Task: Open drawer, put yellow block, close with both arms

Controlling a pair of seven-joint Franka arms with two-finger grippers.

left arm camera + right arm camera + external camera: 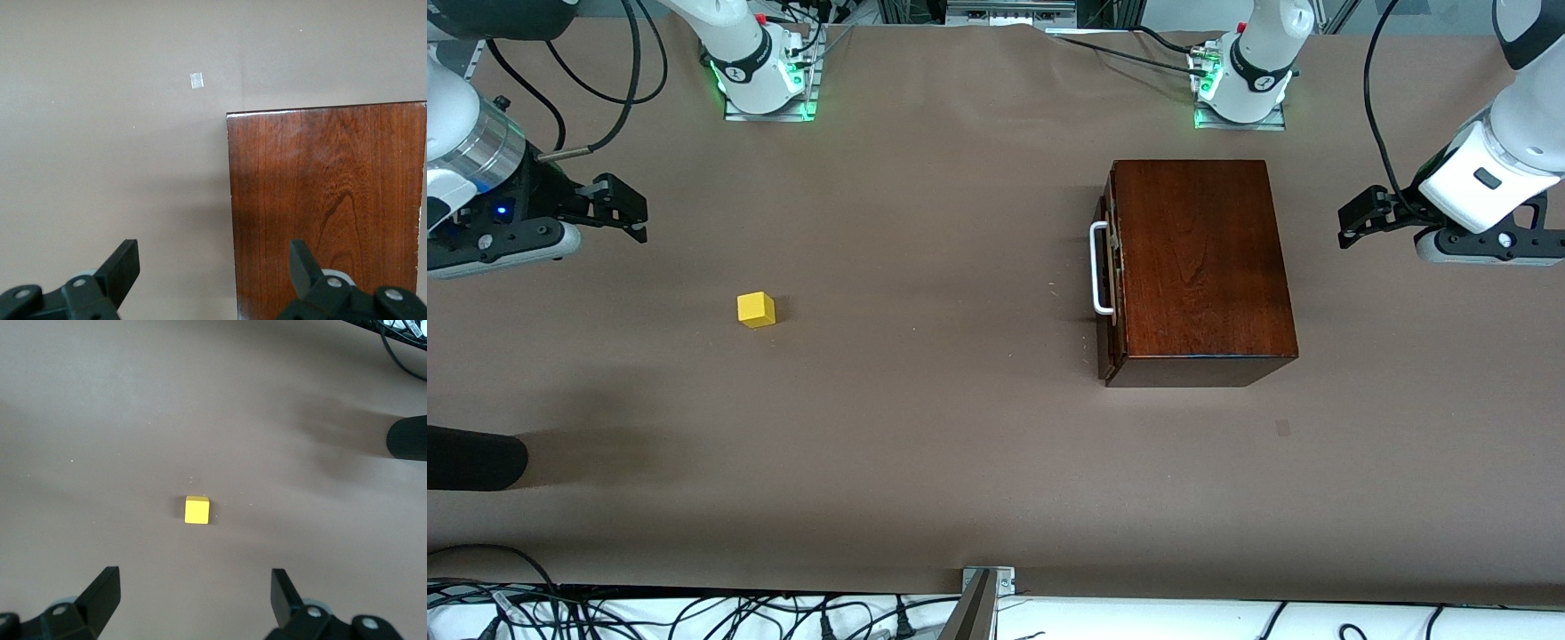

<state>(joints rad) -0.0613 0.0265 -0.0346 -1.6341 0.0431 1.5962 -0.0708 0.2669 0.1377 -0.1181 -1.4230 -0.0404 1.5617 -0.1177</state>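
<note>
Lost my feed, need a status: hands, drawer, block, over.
Left hand open, up beside the box; right hand open, up near the yellow block. Drawer shut, block on the table. Nothing in the way.

Drawer (1110, 271) apparently shut; yellow block (756, 309) well apart.

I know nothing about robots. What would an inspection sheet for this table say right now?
Surface: brown table, one small pale mark.
Job's things: drawer shut in wooden box; yellow block loose, toward the right arm's end.
Clutter: dark object at the table's edge.
Grippers: left gripper open beside the box; right gripper open above the block; both empty.
Cables: black cables along the near edge.
Surroundings: two more white robot arms at the far edge.
</note>
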